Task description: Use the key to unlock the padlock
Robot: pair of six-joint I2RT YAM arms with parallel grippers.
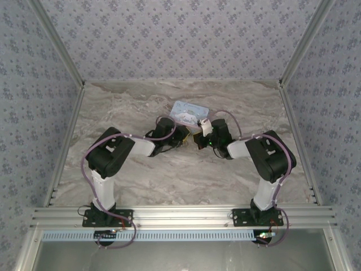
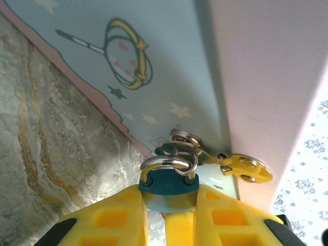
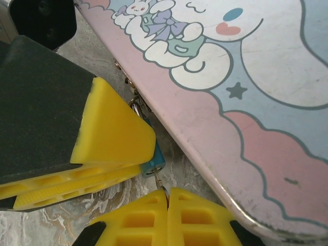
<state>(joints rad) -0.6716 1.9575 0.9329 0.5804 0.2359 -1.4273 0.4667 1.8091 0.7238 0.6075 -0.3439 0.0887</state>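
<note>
The tiny teal padlock is pinched between the yellow fingers of my left gripper, which is shut on its body. Its silver shackle passes through the metal rings of the tin's hasp. In the right wrist view the padlock's lower end pokes out beneath the left gripper's finger. A thin silver key sits in the padlock's underside, and my right gripper is shut on the key's other end. From above, the left gripper and right gripper meet tip to tip.
The light-blue tin with a cartoon picture lies just behind both grippers, its pink-edged lid close beside the fingers. A yellow latch piece hangs off the hasp. Marble tabletop spreads around; patterned walls enclose it.
</note>
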